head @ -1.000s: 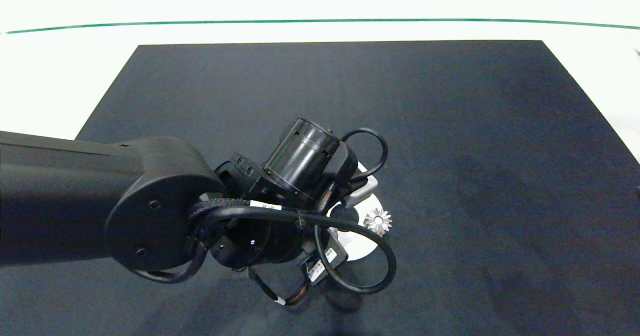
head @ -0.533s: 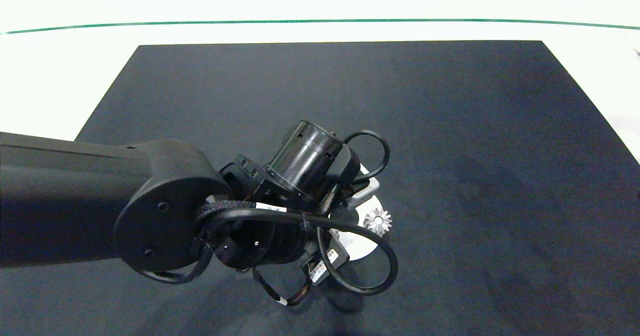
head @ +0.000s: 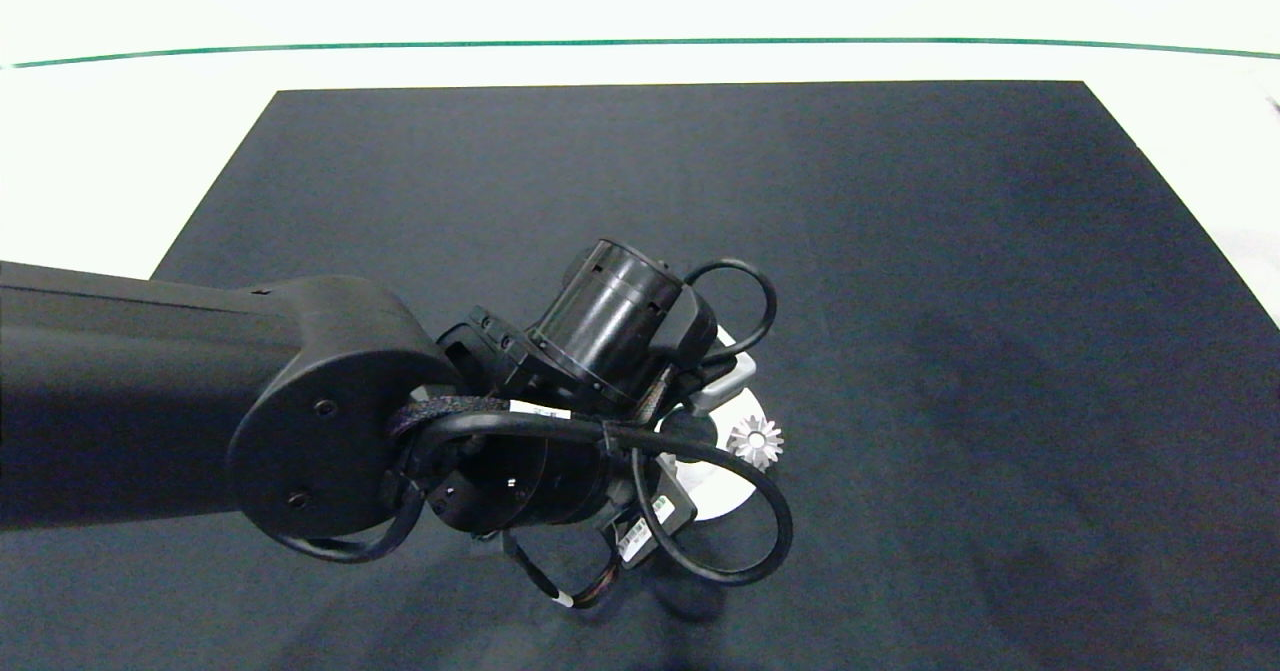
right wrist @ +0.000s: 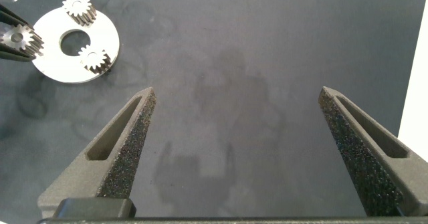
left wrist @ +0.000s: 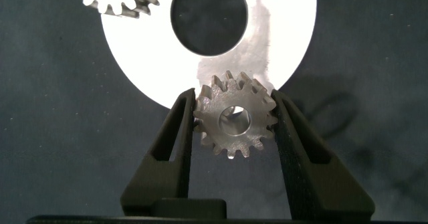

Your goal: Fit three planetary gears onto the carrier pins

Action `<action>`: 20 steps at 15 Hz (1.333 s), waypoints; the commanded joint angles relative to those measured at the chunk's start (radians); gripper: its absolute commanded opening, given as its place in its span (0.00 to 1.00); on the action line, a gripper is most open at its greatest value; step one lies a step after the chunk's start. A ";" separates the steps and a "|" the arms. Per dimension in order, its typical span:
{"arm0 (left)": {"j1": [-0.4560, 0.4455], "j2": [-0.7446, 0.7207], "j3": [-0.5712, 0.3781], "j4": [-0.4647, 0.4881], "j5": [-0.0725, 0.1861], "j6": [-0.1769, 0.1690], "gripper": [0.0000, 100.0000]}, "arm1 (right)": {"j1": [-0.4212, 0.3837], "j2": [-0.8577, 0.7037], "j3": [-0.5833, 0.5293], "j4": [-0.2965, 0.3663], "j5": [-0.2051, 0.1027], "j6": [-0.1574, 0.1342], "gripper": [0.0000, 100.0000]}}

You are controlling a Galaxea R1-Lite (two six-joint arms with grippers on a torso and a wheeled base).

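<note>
While I grip, left tool [left wrist: 234, 127]: my fingers are clamped on a gear [left wrist: 235, 122], one each side of its teeth, over the rim of the disc [left wrist: 134, 57].
Held gear: bore facing the wrist camera; I cannot tell whether a pin sits under it.
Other gears: two rest on the disc, one [right wrist: 78, 8] at the far rim, one [right wrist: 93, 58] across the centre hole from it.
Disc: flat on the dark worktop [head: 900, 301], mostly hidden under my left arm in the head view.
Right tool [right wrist: 244, 147]: fingers spread wide, nothing between them, hanging over bare worktop well apart from the disc.
</note>
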 commanded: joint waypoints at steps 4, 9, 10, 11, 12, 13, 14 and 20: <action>0.004 -0.008 0.003 0.003 0.003 0.001 0.10 | 0.002 -0.007 0.005 0.002 -0.003 -0.011 1.00; 0.007 -0.008 0.004 0.003 0.017 0.001 0.10 | 0.002 -0.003 0.010 0.002 0.000 -0.014 1.00; 0.007 -0.010 0.006 0.003 0.017 0.001 0.10 | 0.002 -0.001 0.013 0.002 0.002 -0.014 1.00; 0.007 -0.013 0.006 0.003 0.017 -0.001 0.10 | 0.002 -0.001 0.016 0.002 0.000 -0.015 1.00; 0.007 -0.011 0.004 0.003 0.019 -0.001 0.10 | 0.002 -0.003 0.016 0.002 0.000 -0.015 1.00; 0.006 -0.011 0.004 0.001 0.019 -0.001 0.10 | 0.002 -0.003 0.016 0.002 0.000 -0.015 1.00; 0.006 -0.010 0.004 0.001 0.020 -0.001 0.10 | 0.002 -0.004 0.016 0.002 0.000 -0.015 1.00; 0.003 -0.002 0.004 -0.008 0.020 -0.004 0.10 | 0.002 -0.007 0.016 0.002 0.000 -0.015 1.00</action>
